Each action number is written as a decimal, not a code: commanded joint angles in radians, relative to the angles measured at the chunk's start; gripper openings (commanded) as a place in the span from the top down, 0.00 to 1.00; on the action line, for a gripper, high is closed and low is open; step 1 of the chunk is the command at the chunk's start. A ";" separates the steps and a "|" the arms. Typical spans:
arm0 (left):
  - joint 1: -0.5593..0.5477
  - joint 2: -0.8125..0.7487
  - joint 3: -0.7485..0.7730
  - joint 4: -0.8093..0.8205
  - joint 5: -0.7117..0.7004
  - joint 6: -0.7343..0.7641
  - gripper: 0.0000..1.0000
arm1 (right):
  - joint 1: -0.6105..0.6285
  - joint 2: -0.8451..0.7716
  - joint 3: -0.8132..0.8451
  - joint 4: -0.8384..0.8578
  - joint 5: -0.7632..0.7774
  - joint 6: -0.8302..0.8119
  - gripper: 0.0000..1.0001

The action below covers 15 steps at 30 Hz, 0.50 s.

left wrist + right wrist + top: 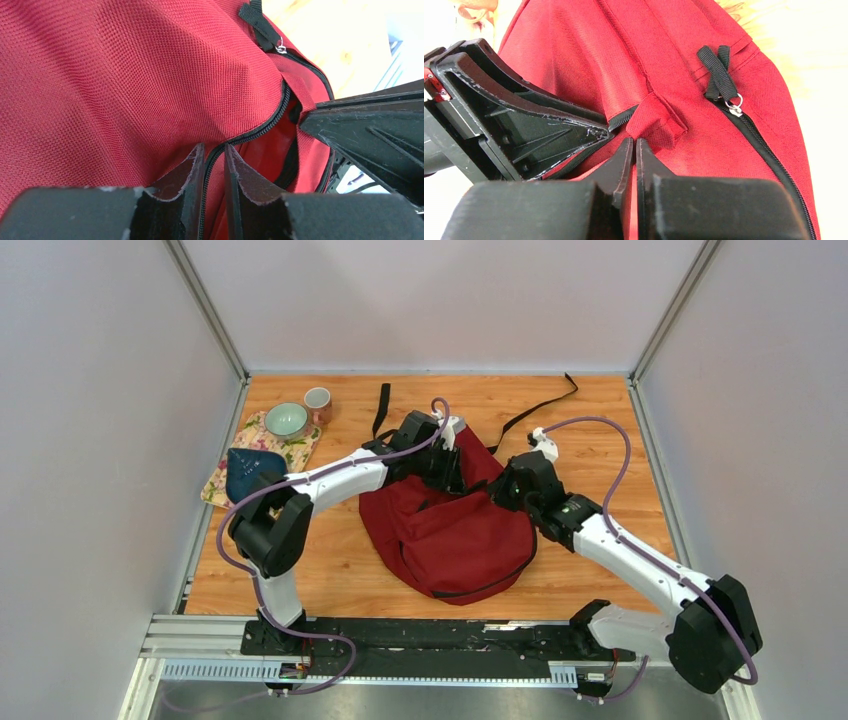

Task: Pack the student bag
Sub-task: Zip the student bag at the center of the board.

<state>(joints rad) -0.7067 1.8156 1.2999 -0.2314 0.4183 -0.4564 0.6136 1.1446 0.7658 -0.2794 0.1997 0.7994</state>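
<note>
Left gripper (214, 147) is straddling the zip track (270, 117) at the 11 o'clock rim of the student bag (450, 530), jaws narrowly apart; whether they are clamping it cannot be told. Right gripper (634, 141) is sitting fully closed at the 2 o'clock rim, apparently pinching red fabric. The bag is lying at table centre. Judged step: spreading the mouth. The next move is calling for both arms holding the rim and pulling the mouth wider.
</note>
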 commanded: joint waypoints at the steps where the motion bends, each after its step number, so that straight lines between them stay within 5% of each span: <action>1: -0.005 -0.045 0.006 -0.016 0.004 0.038 0.72 | 0.000 -0.039 0.016 0.028 0.007 -0.002 0.89; 6: -0.005 -0.175 -0.025 -0.026 -0.064 0.061 0.71 | -0.002 -0.086 0.035 0.011 0.010 -0.006 0.73; 15: -0.005 -0.421 -0.143 -0.014 -0.216 0.073 0.67 | -0.012 -0.002 0.122 0.032 0.009 -0.055 0.74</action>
<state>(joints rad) -0.7071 1.5043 1.2064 -0.2642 0.2844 -0.4076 0.6109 1.0782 0.8139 -0.2859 0.2035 0.7864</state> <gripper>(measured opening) 0.326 0.274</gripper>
